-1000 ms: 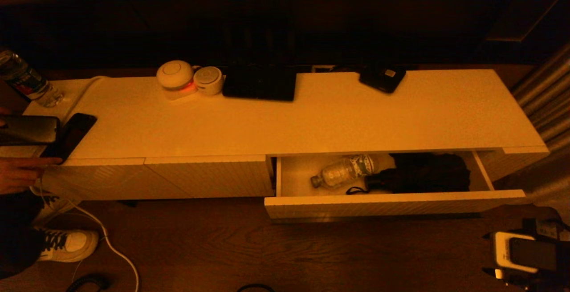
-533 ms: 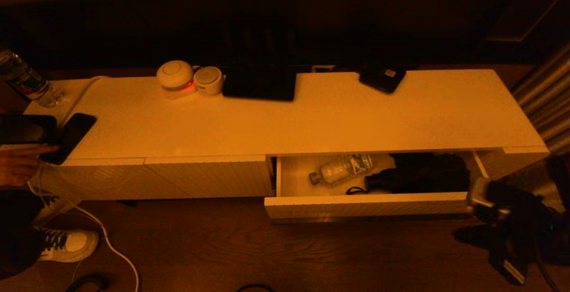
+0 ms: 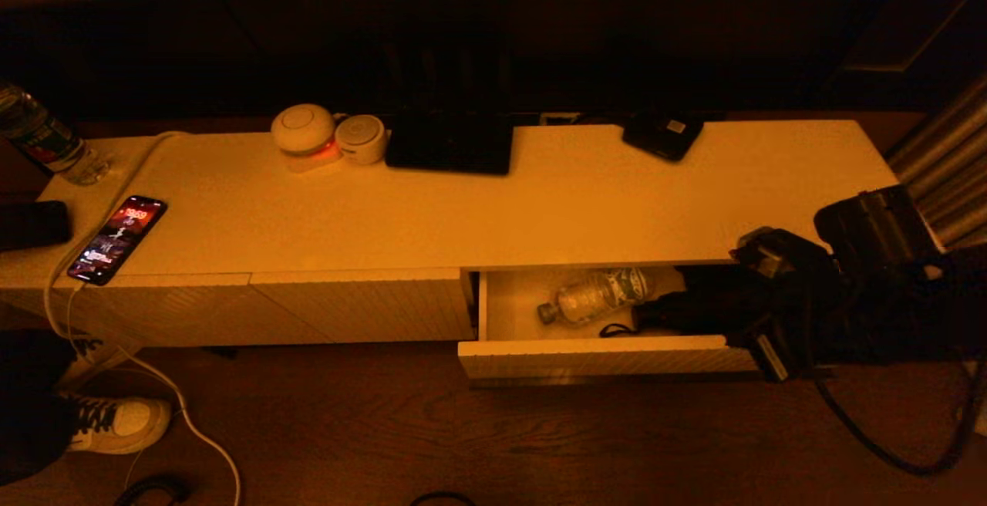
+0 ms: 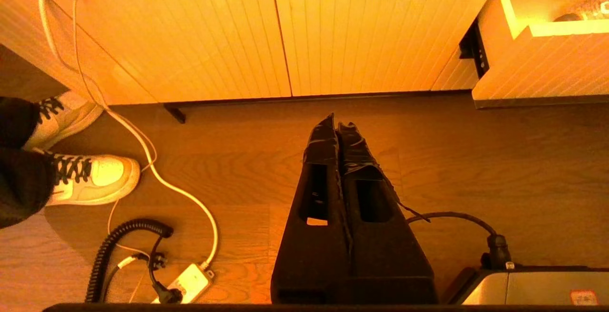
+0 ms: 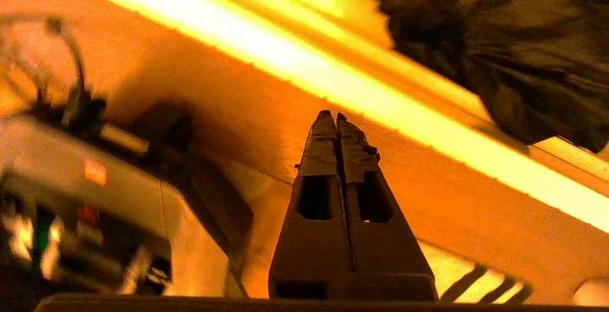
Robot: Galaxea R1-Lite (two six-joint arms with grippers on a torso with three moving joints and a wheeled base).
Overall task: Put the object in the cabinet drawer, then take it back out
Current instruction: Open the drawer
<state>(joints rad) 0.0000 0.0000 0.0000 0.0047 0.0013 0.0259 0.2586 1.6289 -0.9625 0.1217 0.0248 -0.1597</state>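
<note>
The cabinet drawer (image 3: 601, 349) stands pulled out at the cabinet's right half, and its ribbed front also shows in the left wrist view (image 4: 547, 64). In it a clear plastic water bottle (image 3: 594, 295) lies on its side. Beside the bottle, to the right, is a black folded umbrella or cloth bundle (image 3: 717, 301), partly hidden by my right arm. My right gripper (image 3: 771, 355) is shut and empty at the drawer front's right end, just off the bright front rim (image 5: 380, 98). My left gripper (image 4: 337, 124) hangs shut over the floor, out of the head view.
On the cabinet top (image 3: 586, 205) are two round white devices (image 3: 328, 136), a black tablet (image 3: 449, 143), a small black box (image 3: 663, 136), a lit phone (image 3: 117, 238) on a white cable and a bottle (image 3: 38, 136). A person's white shoe (image 3: 119, 423) and cables lie on the floor.
My right arm has swung up from the lower right corner to the drawer's right end. The person's hand has left the cabinet's left end, and the phone there now lights up.
</note>
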